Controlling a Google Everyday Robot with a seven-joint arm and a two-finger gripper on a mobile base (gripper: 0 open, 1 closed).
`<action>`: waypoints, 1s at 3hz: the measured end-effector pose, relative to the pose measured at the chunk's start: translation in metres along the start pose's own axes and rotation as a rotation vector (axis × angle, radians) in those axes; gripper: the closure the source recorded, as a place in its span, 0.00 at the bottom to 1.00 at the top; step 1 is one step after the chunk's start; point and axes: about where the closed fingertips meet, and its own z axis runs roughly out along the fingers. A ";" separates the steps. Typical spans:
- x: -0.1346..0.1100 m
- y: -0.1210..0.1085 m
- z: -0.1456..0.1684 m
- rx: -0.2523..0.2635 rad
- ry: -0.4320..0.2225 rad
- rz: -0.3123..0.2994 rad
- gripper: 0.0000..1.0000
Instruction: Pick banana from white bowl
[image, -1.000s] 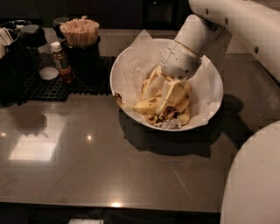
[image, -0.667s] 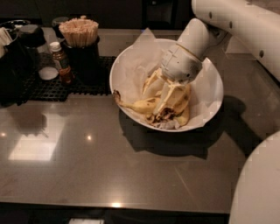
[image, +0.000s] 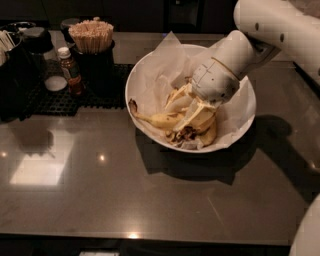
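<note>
The white bowl (image: 145, 75), lined with crinkled white paper, stands on the dark table at centre right. Several yellow bananas lie in it. The banana (image: 162, 120) with the long dark stem lies at the bowl's front left, with its stem pointing left over the rim. My gripper (image: 189, 111) reaches down from the upper right into the bowl and sits over the pile, right at this banana's right end. The white wrist hides part of the bananas behind it.
A black mat (image: 60, 100) at the back left holds a cup of wooden sticks (image: 91, 37), a small brown bottle (image: 69, 70) and dark containers (image: 20, 75). My white arm (image: 280, 30) crosses the upper right. The table's front edge (image: 150, 239) runs along the bottom.
My wrist has shifted slightly to the right and down over the bananas. The bowl has stayed in place, and the long-stemmed banana lies about where it was.
</note>
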 end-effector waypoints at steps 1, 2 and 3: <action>-0.002 0.000 -0.002 0.000 0.000 0.000 1.00; -0.010 0.019 -0.015 0.115 0.002 0.016 1.00; -0.028 0.028 -0.041 0.267 0.037 0.004 1.00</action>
